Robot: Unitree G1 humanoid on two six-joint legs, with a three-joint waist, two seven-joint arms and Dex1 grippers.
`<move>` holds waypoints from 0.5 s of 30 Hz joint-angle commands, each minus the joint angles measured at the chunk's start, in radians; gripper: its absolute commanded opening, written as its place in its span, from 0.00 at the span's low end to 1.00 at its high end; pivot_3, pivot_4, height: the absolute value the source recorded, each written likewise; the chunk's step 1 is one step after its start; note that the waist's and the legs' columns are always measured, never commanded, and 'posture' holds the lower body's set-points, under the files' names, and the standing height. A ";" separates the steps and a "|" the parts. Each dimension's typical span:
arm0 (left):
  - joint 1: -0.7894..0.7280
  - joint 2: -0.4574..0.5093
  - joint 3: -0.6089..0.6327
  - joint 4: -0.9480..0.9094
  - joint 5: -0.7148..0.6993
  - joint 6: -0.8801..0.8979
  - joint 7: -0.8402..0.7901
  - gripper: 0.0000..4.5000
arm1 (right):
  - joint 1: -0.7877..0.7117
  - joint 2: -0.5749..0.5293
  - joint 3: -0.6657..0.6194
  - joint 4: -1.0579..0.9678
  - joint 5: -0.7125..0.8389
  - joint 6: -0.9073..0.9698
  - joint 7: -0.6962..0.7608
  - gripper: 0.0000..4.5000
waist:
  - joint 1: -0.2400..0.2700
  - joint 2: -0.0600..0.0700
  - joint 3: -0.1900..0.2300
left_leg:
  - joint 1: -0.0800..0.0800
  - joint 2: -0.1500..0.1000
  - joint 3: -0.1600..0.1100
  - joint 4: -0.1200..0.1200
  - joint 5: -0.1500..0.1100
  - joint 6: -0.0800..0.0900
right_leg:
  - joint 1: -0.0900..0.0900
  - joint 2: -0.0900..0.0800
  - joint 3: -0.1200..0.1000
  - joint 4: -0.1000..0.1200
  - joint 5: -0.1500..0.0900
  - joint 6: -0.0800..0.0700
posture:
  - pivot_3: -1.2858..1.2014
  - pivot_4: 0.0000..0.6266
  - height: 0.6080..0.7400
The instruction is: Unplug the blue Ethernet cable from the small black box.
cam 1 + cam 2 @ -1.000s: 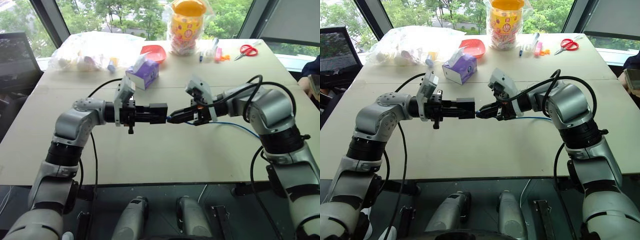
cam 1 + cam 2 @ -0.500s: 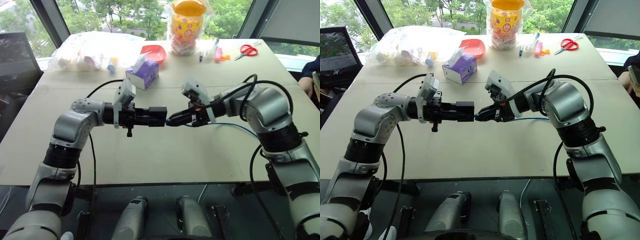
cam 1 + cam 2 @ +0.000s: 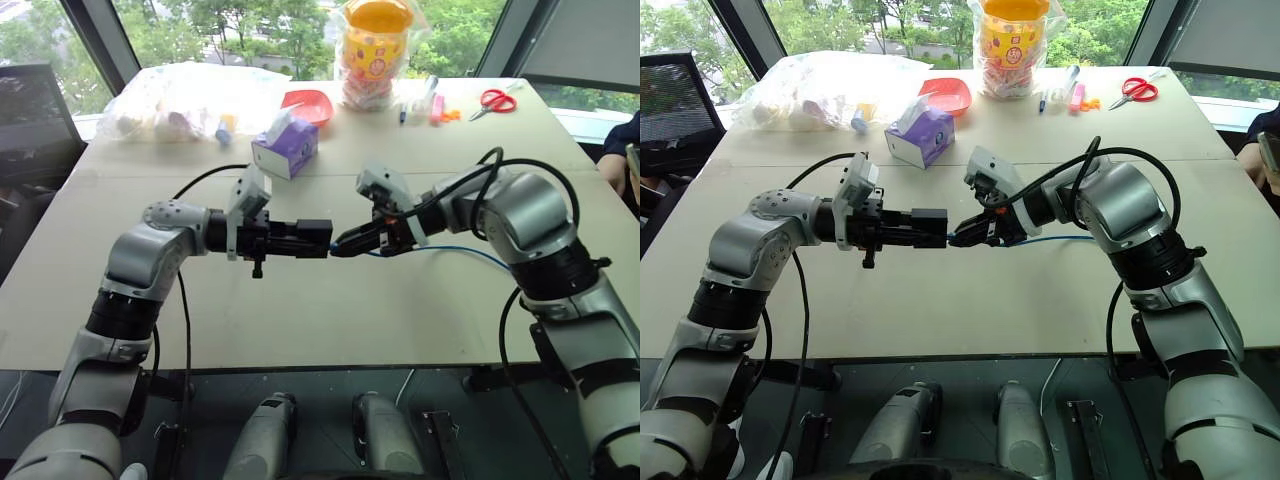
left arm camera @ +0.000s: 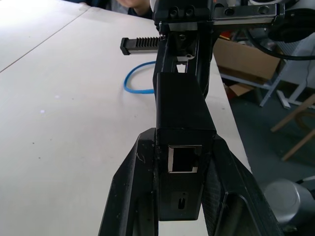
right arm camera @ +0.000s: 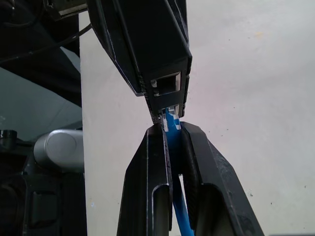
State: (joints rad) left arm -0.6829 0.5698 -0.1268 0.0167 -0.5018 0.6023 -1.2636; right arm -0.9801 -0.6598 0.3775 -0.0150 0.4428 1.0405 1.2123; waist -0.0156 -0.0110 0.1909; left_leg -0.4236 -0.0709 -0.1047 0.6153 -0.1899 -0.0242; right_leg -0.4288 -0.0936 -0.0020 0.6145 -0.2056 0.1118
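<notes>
One box (image 3: 316, 237) and one blue cable (image 3: 470, 251) are above the table (image 3: 330, 310), near its middle. Two arms reach inward and meet there, almost level. The left jaws (image 4: 179, 196) are clenched on the box. The right jaws (image 5: 172, 142), at 3 o'clock from the box, are clenched on the cable just at its plug, which touches the box.

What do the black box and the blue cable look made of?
Small black box: looks like matte hard plastic, with flat dull faces and a metal-edged port. Blue Ethernet cable: smooth, likely rubbery plastic jacket that curves loosely; its plug looks like pale clear plastic.
</notes>
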 commanded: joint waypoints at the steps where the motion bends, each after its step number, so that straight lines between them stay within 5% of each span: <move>1: 0.006 0.039 0.019 -0.032 -0.008 -0.004 -0.021 0.11 | 0.005 -0.056 -0.026 0.042 -0.034 -0.049 0.010 0.01 | 0.000 0.000 0.000 | 0.000 0.000 0.000 0.000 0.000 0.000 | 0.000 0.000 0.000 0.000 0.000 0.000 | 0.52 0.24 1.00; 12: 0.034 0.075 0.025 -0.043 -0.008 -0.013 -0.018 0.11 | 0.046 -0.117 -0.039 0.142 -0.093 -0.138 0.017 0.01 | -0.001 0.000 0.000 | 0.000 0.000 0.000 0.000 0.000 0.000 | 0.000 0.000 0.000 0.000 0.000 0.000 | 0.52 0.24 1.00; 15: 0.039 0.038 0.009 -0.006 0.049 -0.099 0.025 0.11 | 0.081 -0.078 -0.047 0.234 -0.192 -0.248 -0.126 0.01 | 0.001 0.000 0.000 | 0.000 0.000 0.001 0.000 0.000 0.000 | 0.000 0.000 0.000 0.000 0.000 0.000 | 0.52 0.24 1.00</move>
State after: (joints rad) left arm -0.6401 0.6206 -0.1249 0.0078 -0.4761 0.5573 -1.2616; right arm -0.9011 -0.7513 0.3684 0.1863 0.3009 0.8495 1.1571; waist -0.0147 -0.0110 0.1909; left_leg -0.4240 -0.0709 -0.1039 0.6154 -0.1899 -0.0242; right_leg -0.4290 -0.0940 -0.0020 0.6143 -0.2058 0.1113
